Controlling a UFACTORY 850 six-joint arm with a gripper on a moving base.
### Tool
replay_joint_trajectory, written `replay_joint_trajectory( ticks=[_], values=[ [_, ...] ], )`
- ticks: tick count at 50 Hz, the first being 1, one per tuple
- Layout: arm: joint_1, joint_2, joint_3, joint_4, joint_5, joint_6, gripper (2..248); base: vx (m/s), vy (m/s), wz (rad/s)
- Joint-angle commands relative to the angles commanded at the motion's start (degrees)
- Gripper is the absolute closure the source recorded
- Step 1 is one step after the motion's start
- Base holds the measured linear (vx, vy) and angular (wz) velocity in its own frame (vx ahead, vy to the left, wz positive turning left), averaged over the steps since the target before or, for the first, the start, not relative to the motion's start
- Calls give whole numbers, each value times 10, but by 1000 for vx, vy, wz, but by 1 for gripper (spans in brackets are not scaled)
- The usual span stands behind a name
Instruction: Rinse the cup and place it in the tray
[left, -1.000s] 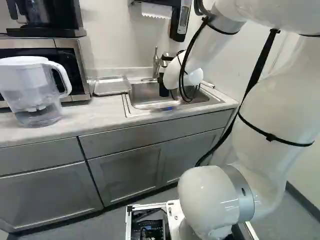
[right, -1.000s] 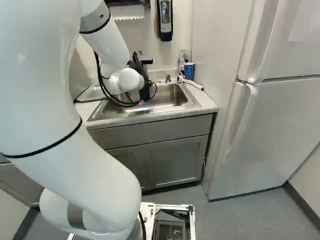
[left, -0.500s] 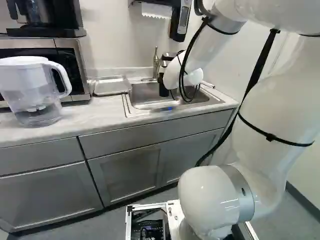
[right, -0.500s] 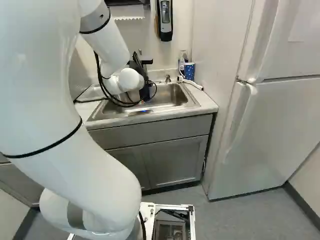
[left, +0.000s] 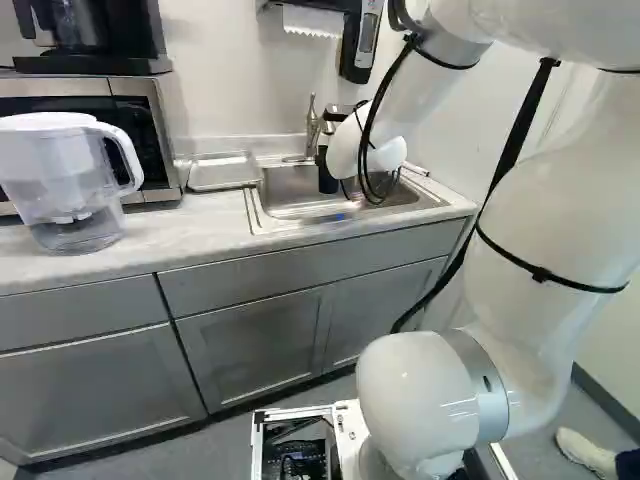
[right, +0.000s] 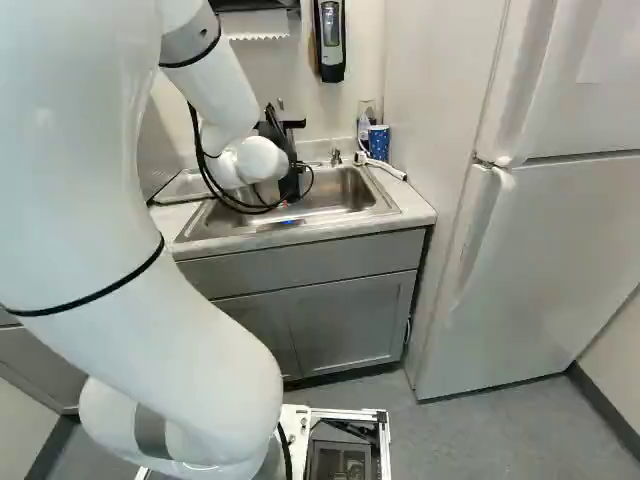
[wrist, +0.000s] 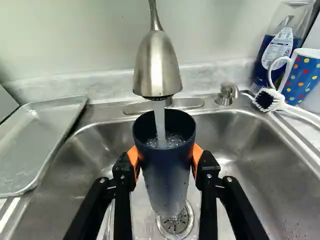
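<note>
"Wrist view — gripper (right: 290, 182) state?"
"Clamped on the dark blue cup (wrist: 167, 170), an orange pad (wrist: 197, 154) at each side. Cup mouth directly below faucet (wrist: 157, 65); water (wrist: 159, 120) running in."
"Tray (wrist: 40, 142)?"
"Left base view — left of faucet."

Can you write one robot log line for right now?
claw: shut on dark cup | faucet: water running into cup | tray: beside sink, cup not in it

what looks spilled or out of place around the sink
Nothing stands out: water from the faucet runs into the blue cup, which the gripper holds over the sink, and the tray lies beside that sink.
</note>
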Motion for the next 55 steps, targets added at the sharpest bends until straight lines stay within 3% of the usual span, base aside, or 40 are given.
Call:
replay_joint_trajectory(
  ticks=[55],
  values=[
    [0,0,0,0,0,0,129,0,0,0]
  ],
)
